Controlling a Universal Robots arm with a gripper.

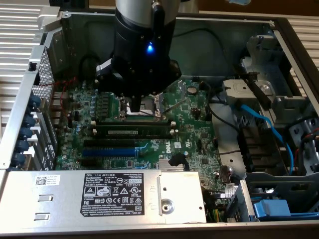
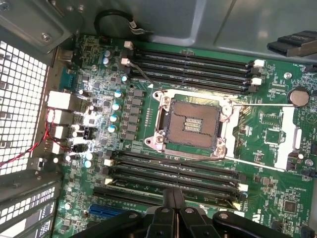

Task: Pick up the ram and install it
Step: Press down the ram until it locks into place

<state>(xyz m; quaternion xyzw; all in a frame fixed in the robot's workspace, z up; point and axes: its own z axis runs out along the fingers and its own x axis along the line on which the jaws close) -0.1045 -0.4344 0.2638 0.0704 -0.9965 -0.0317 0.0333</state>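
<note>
- Nearest in the exterior view lies the grey power supply cover (image 1: pixel 99 196) with its black-and-white label; it spans the near edge of the open computer case (image 1: pixel 279 30);
- beyond it sits the green motherboard (image 1: pixel 199 134), with a blue expansion slot (image 1: pixel 107 152) just past the cover;
- the ram (image 1: pixel 132 132), a long green stick with a white label strip, sits in one of the black memory slots (image 1: pixel 107 143), between the blue slot and the processor socket (image 1: pixel 142 105);
- the gripper (image 1: pixel 137 102) hangs over the socket, just beyond the ram, its fingers pressed together and holding nothing;
- from the wrist view the closed fingers (image 2: pixel 171 201) sit above the memory slots (image 2: pixel 173 173) beside the socket (image 2: pixel 190 124);
- blue cables (image 1: pixel 264 122) run along the case's right side in the exterior view.
</note>
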